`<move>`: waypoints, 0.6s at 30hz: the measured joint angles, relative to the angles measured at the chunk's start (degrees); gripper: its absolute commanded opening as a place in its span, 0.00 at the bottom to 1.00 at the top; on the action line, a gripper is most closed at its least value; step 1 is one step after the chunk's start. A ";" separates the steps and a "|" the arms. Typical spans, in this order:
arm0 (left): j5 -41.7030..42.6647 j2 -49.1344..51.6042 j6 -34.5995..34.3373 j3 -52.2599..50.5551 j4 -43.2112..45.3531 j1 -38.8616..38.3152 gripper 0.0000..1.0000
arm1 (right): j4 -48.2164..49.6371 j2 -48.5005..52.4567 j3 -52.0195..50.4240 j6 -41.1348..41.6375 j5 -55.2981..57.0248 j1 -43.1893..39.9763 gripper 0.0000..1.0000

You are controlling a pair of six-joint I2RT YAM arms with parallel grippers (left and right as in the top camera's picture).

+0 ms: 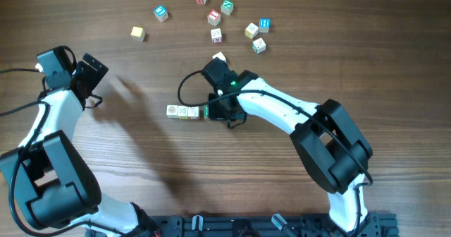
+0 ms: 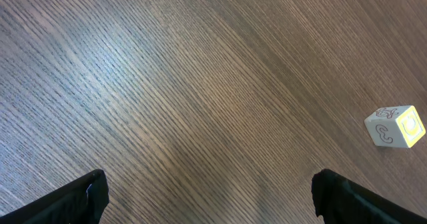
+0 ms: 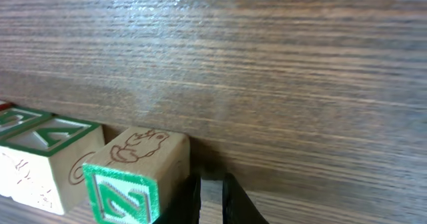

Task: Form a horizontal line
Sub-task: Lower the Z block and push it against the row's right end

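Note:
The horizontal line point(image 1: 183, 111) lies mid-table: three cream letter cubes edge to edge, with a green-faced cube point(image 1: 206, 111) at its right end. In the right wrist view the green-faced cube point(image 3: 133, 177) sits slightly apart from the neighbouring cube point(image 3: 50, 151). My right gripper point(image 1: 224, 110) is low at the row's right end. Its fingers point(image 3: 212, 197) are closed together with nothing between them, and the left finger touches the green-faced cube's side. My left gripper point(image 1: 90, 71) is at the far left, open and empty point(image 2: 207, 197).
Several loose letter cubes lie scattered at the back, among them a yellow one point(image 1: 137, 32), a blue one point(image 1: 161, 13), a red one point(image 1: 214, 16) and a green one point(image 1: 258, 45). A white cube point(image 1: 219, 56) sits just behind my right wrist. The yellow cube also shows in the left wrist view point(image 2: 395, 127).

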 measured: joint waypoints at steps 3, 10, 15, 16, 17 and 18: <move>0.00 0.00 0.00 0.00 0.00 0.00 1.00 | 0.63 0.00 0.00 0.00 1.33 0.00 0.14; 0.00 0.00 0.00 0.00 0.00 0.00 1.00 | 2.03 0.00 0.00 -0.02 -1.36 0.00 0.12; 0.00 0.00 0.00 0.00 0.00 0.00 1.00 | 2.23 0.00 0.00 -0.02 -1.99 0.00 0.12; 0.00 0.00 0.00 0.00 0.00 0.00 1.00 | 2.54 0.00 0.00 -0.02 -2.08 0.00 0.12; 0.00 0.00 0.00 0.00 0.00 0.00 1.00 | 2.86 0.00 0.00 -0.02 -2.25 0.00 0.12; 0.00 0.00 0.00 0.00 0.00 0.00 1.00 | 2.95 0.00 0.00 -0.02 -2.38 0.00 0.13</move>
